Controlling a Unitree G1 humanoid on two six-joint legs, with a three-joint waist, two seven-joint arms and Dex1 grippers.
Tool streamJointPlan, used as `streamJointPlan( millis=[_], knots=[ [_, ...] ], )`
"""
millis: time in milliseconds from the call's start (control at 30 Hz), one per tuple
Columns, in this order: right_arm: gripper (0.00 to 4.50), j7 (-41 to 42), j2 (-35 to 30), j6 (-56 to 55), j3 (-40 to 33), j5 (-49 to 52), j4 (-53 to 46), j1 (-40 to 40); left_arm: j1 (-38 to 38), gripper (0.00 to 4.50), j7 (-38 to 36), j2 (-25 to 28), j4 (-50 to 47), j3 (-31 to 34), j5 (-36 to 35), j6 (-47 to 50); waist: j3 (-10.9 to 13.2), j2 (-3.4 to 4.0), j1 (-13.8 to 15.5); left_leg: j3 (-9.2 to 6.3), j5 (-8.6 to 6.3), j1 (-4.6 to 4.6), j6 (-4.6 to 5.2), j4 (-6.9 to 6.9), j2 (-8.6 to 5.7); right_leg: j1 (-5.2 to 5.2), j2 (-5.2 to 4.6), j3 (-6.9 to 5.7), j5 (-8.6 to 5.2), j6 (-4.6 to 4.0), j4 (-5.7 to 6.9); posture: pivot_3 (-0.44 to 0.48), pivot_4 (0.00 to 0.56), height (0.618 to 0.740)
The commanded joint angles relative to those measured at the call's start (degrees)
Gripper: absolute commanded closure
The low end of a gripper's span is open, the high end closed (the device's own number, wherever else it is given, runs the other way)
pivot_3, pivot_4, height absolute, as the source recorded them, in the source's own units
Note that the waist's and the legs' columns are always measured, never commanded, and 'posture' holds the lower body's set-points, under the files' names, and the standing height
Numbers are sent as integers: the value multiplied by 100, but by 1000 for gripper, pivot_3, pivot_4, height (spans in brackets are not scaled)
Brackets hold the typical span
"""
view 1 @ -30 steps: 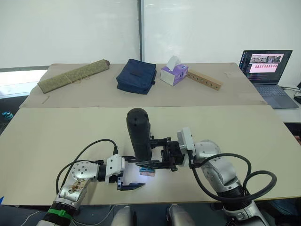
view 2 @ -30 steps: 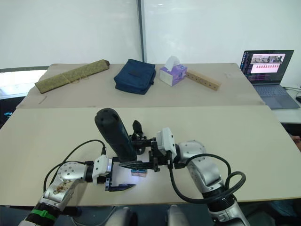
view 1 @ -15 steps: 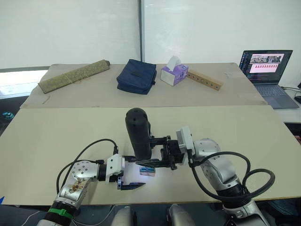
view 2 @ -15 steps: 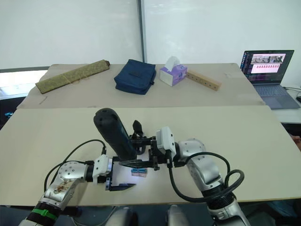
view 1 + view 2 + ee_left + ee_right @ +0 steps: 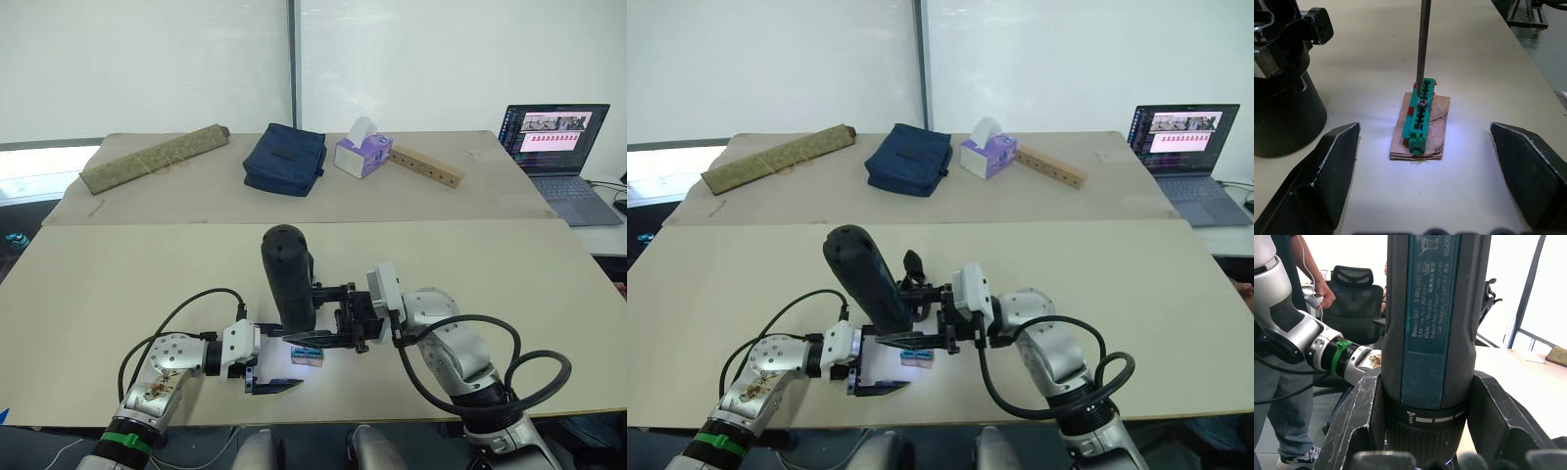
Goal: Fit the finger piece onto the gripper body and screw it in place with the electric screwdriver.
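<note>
Your right gripper (image 5: pixel 328 323) is clamped on the electric screwdriver (image 5: pixel 287 279), a thick black upright cylinder whose thin bit touches the tan-and-green block (image 5: pixel 1420 120). At the block's 8 o'clock, your left gripper (image 5: pixel 1425 176) is spread wide, empty.

Electric screwdriver (image 5: pixel 1432 333): matt black plastic casing, smooth blue label panel; bit (image 5: pixel 1423 44) dull grey metal. Green block (image 5: pixel 1420 115): glossy plastic on tan card. Surface (image 5: pixel 118 284): matt beige.
</note>
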Motion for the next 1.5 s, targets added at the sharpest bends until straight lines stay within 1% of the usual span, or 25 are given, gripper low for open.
streamJointPlan(
  millis=[33, 1500],
  knots=[
    [2597, 5, 54, -158, -35, 64, -144, -111, 99, 23, 123, -15, 286, -151, 210, 169, 0, 0, 0, 0, 0, 0, 0, 0, 0, 0, 0, 0, 0, 0, 0, 0, 150, 740],
    [2597, 48, 81, -4, -86, 130, -111, -172, 66, 23, 189, 9, -123, -175, 190, 598, -1, 2, 6, 0, 0, -2, 0, 2, -1, -1, 0, 0, 0, 1, 0, 0, 150, 740]
  ],
)
